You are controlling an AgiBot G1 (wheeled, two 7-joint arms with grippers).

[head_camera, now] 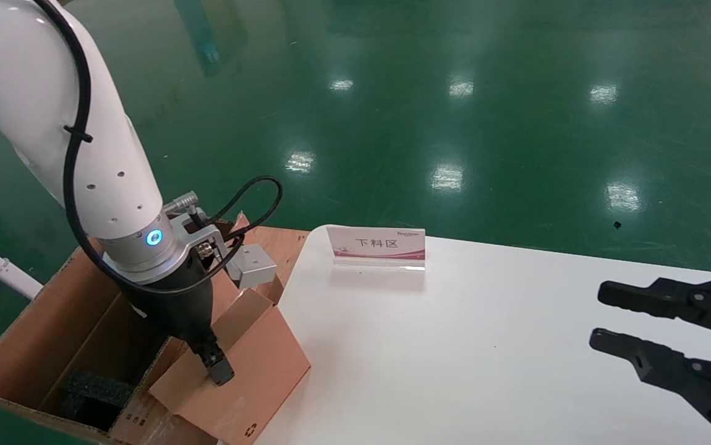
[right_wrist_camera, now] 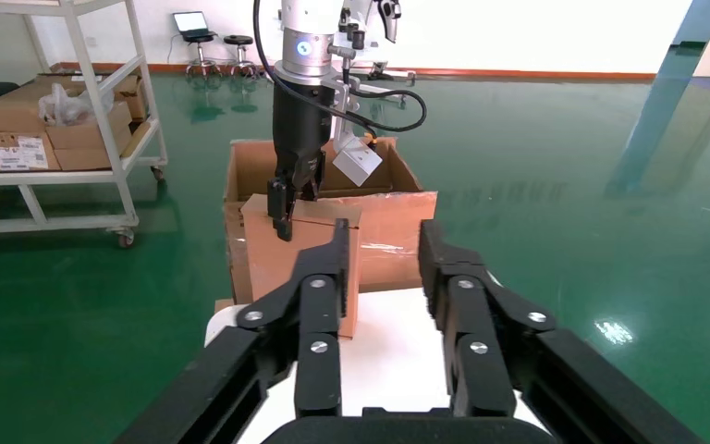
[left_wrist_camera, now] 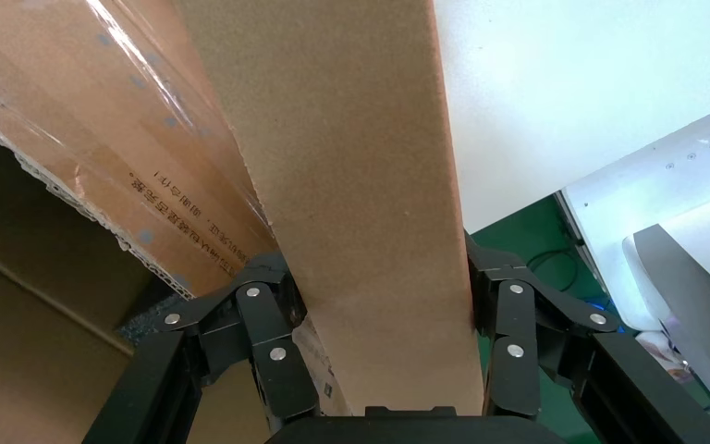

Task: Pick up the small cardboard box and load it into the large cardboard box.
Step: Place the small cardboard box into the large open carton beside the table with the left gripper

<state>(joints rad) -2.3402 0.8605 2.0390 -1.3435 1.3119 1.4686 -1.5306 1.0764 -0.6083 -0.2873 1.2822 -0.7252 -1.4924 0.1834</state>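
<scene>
While the left tool (left_wrist_camera: 384, 324) grips the small cardboard box (head_camera: 238, 364), that box stands on the edge of the white desk, beside the large cardboard box (head_camera: 28, 334). Right tool (head_camera: 630, 330) hovers over the desk, fingers spread and holding nothing.

Matt brown small cardboard box (head_camera: 250, 364); large corrugated brown cardboard box (head_camera: 34, 346) with shiny clear tape (left_wrist_camera: 83, 148); glossy green floor (head_camera: 454, 111); smooth white tabletop (head_camera: 454, 346).

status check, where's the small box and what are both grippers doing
Left gripper shut on small cardboard box, on table edge beside large cardboard box. Right gripper open, idle over table.
</scene>
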